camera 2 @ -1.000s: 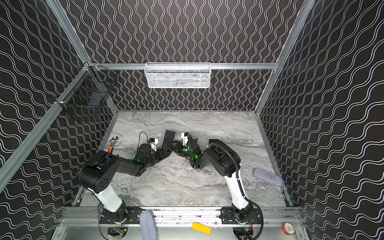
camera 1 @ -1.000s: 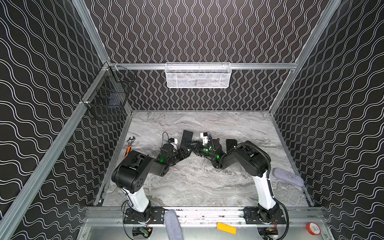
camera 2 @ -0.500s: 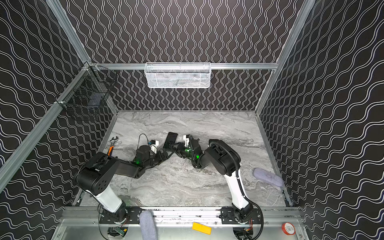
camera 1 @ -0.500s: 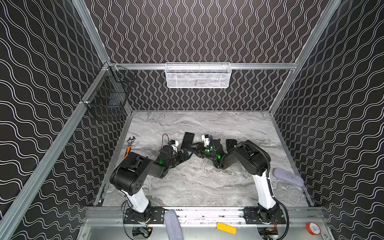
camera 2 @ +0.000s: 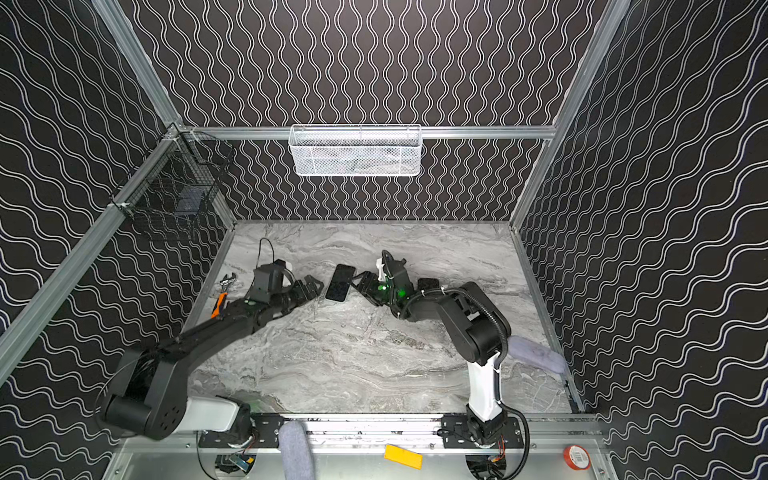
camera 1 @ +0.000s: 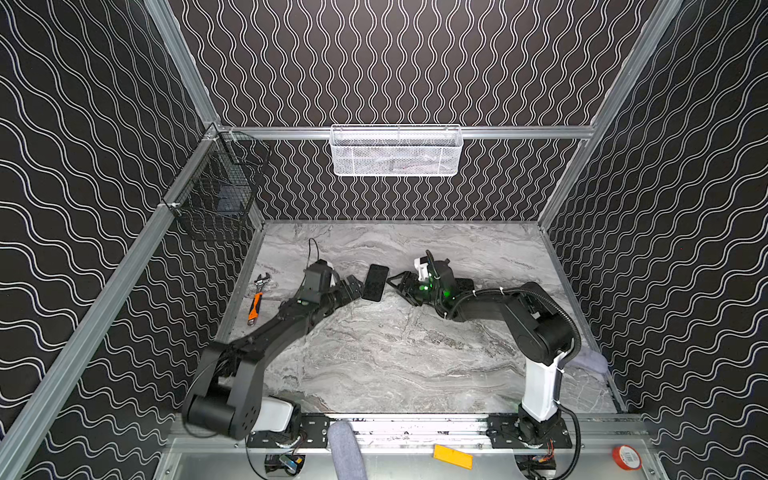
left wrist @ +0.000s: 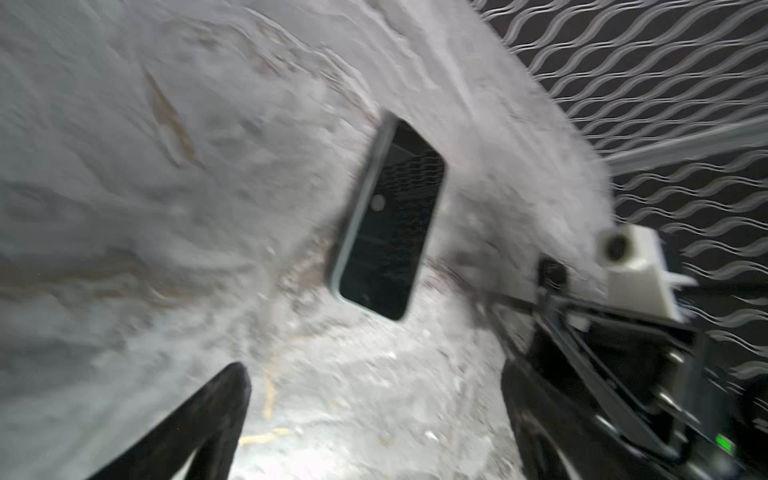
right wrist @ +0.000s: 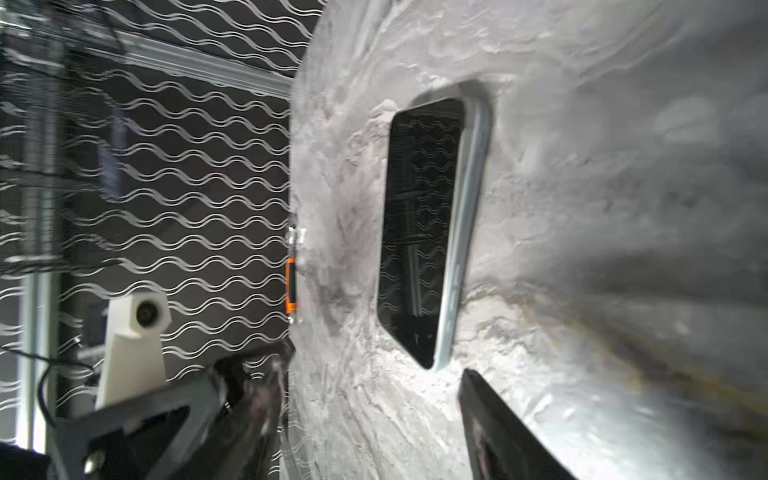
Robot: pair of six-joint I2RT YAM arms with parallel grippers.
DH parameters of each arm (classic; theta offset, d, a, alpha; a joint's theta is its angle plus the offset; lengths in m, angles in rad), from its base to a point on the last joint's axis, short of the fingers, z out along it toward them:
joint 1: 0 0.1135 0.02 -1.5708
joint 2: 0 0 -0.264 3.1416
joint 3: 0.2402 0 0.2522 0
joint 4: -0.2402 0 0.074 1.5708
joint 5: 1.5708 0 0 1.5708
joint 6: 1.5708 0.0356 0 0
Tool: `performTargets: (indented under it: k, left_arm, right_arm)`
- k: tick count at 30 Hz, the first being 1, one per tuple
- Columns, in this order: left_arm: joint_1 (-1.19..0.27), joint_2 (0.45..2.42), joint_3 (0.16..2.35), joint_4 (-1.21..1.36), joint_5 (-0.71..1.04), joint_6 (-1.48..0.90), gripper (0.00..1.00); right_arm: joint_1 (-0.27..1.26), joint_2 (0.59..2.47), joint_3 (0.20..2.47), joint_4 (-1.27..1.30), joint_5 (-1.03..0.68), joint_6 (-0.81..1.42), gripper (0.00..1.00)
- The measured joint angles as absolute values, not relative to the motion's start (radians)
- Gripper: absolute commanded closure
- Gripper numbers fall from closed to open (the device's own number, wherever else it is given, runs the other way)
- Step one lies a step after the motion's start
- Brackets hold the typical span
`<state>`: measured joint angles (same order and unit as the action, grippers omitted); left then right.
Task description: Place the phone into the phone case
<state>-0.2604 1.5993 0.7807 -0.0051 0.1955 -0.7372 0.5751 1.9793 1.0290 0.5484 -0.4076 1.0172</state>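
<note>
phone (camera 1: 375, 282): lying flat, screen up, on the worktop (camera 1: 395, 353), toward the far middle in both top views; it sits between the two grippers and is touched by neither.
phone edge: a pale rim (right wrist: 461, 232) is seen along one long side and round the corners in both wrist views. Whether this is the phone case already on, or the phone's own frame, cannot be told.
left gripper (camera 1: 354, 286): placed just beside one long side of the phone; fingers (left wrist: 224, 399) spread wide, nothing between them.
right gripper (camera 1: 398, 283): placed just beside the opposite side; fingers (right wrist: 482, 407) spread apart, nothing held.
other candidate: a dark flat thing (camera 1: 464, 284) is half hidden behind the right arm. It may be a case; this is not settled.
bystander: wrench (camera 1: 257, 297) with orange handle, at the left edge of the worktop, well apart from the work.
step judged: the fit is to be checked and finished. If the rim is only the frame, the case is to be fetched first.
method advised: the phone is best pinned on a long edge by one gripper while the corners are pressed down one at a time by the other. Pressure is to be kept straight down, on the rim and not on the glass.
risk: the phone would likely be slid by a sideways push on the smooth worktop; the case would be left half seated by one proud corner.
</note>
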Motion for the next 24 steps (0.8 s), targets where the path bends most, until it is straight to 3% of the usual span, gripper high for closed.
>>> performTargets:
  k: [11,24]
  left_arm:
    - [-0.209,1.934,1.057,-0.112,0.312,-0.605,0.02]
    - [-0.203,2.083,1.164,-0.167,0.513,-0.548,0.02]
  right_arm:
    - [0.562,2.103,1.184,0.348,-0.473,0.984,0.28]
    - [0.562,2.128,1.222,0.333,-0.482,1.014,0.27]
